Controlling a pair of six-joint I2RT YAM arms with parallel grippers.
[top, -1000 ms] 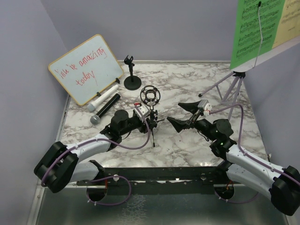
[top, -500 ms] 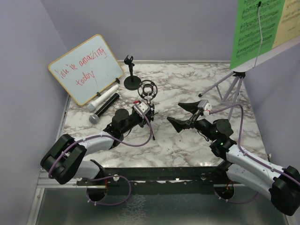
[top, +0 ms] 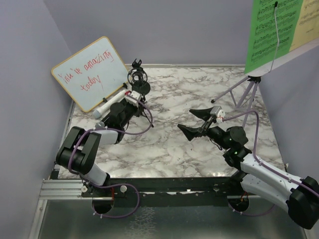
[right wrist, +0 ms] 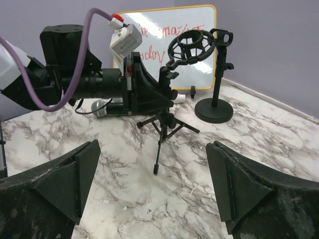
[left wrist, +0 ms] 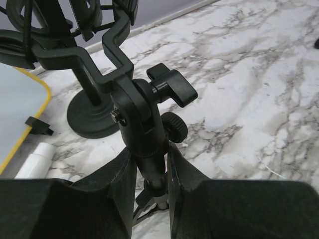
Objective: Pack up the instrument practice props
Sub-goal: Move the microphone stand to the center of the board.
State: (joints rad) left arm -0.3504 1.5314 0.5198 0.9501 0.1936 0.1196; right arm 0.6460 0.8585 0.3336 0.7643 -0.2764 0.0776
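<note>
Mic tripod (left wrist: 144, 129), ring mount uppermost, clamped at its stem by the left gripper (left wrist: 149, 172) at the far left of the marble table (top: 199, 154), just beside the round-base mic holder (left wrist: 92, 117) and in front of the whiteboard (top: 89, 72). Right gripper (top: 195, 123) hovers mid-table, fingers spread wide, holding nothing. To pack the tripod well, it likely needs a slow, level carry, keeping ring and spread legs off the neighbouring holder, which looks easy to tip. Unclear whether the tripod's feet touch the table, and no box or bag to pack into shows. One microphone (top: 107, 106) peeks out beside the left arm; a second is hard to make out. Music rack (top: 269, 66) with green sheets (top: 269, 30) is cut off at the top right corner
</note>
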